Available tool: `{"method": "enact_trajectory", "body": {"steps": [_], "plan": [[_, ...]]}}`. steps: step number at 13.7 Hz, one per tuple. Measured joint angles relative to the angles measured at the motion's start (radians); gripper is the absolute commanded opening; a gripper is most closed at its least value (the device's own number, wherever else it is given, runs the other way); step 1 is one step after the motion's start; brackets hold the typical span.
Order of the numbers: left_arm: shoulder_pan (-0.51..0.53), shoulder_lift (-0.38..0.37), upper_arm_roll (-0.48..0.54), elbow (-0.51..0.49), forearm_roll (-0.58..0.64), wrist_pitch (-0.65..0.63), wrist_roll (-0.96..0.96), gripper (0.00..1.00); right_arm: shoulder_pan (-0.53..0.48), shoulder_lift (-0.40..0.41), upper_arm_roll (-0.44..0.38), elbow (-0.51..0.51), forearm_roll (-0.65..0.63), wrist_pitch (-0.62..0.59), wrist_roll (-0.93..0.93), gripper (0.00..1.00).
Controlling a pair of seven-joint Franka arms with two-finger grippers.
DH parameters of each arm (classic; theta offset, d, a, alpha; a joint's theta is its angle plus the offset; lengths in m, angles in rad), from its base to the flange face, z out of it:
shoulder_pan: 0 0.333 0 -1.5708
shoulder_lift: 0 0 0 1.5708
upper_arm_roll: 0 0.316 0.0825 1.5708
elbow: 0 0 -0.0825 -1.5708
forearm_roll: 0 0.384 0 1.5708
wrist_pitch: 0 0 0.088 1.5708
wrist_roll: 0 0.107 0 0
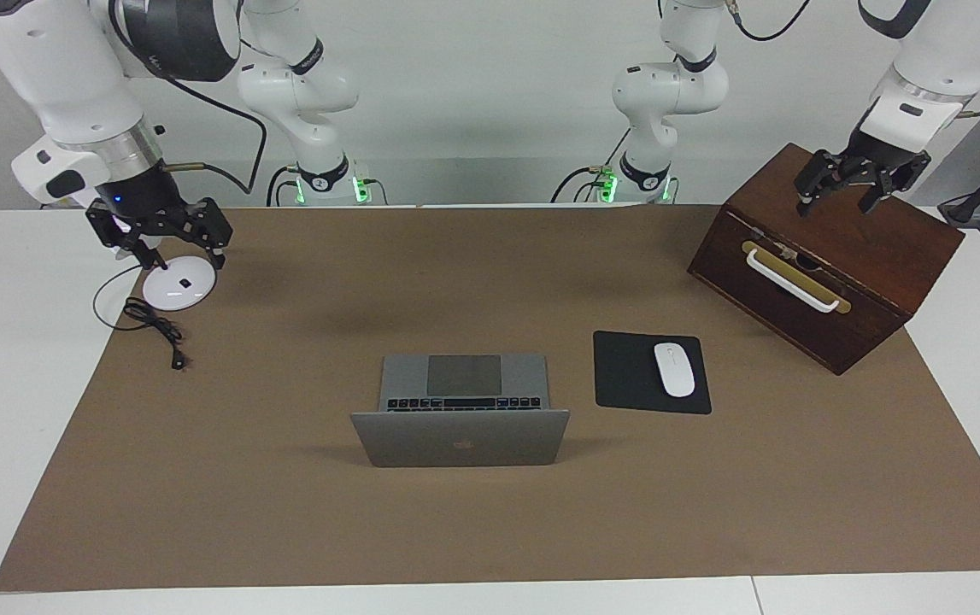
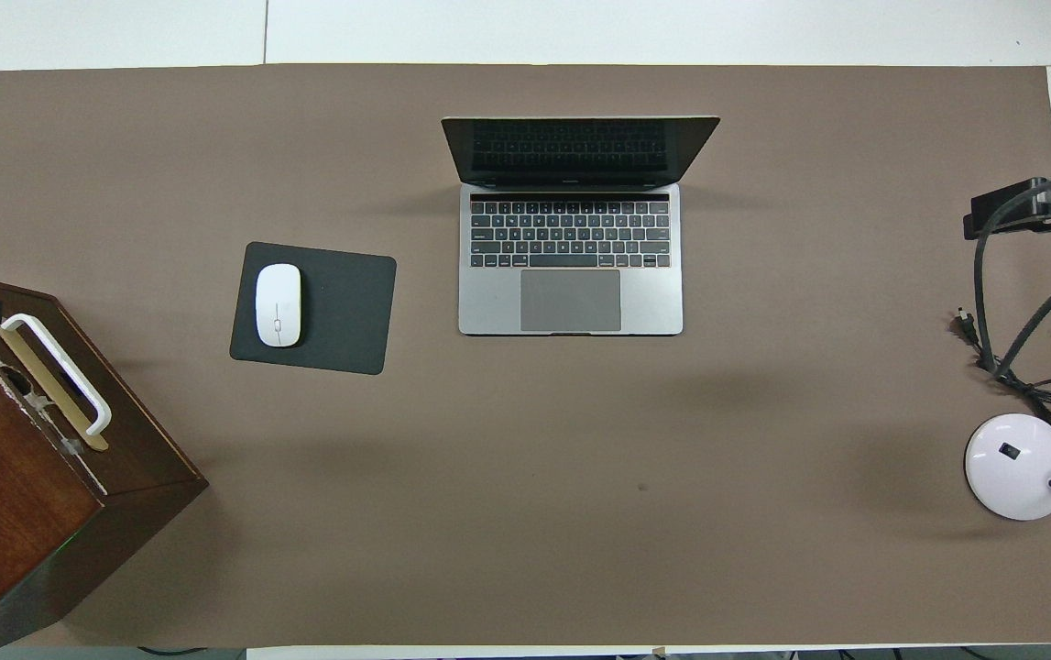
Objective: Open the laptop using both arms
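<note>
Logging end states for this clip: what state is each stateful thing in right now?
laptop: open, screen dark.
wooden box: lid shut.
desk lamp: unplugged, plug lying loose on the mat.
left hand: open, empty, over the wooden box.
right hand: open, empty, over the right side of the mat.

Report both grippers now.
Left gripper: open, empty, over the wooden box.
Right gripper: open, empty, over the right side of the mat.
</note>
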Motion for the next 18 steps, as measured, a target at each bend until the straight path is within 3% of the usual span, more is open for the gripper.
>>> {"method": "enact_trajectory", "body": {"steps": [9,18], "plan": [[0.058,0.005,-0.090,-0.033,0.000,-0.015,0.001,1.00,0.000,0.000,0.000,-0.002,0.000,0.000,0.000,1.00],[0.012,0.006,-0.031,-0.036,-0.001,-0.016,0.001,1.00,0.000,0.000,0.001,-0.003,0.000,0.000,0.000,1.00]]}}
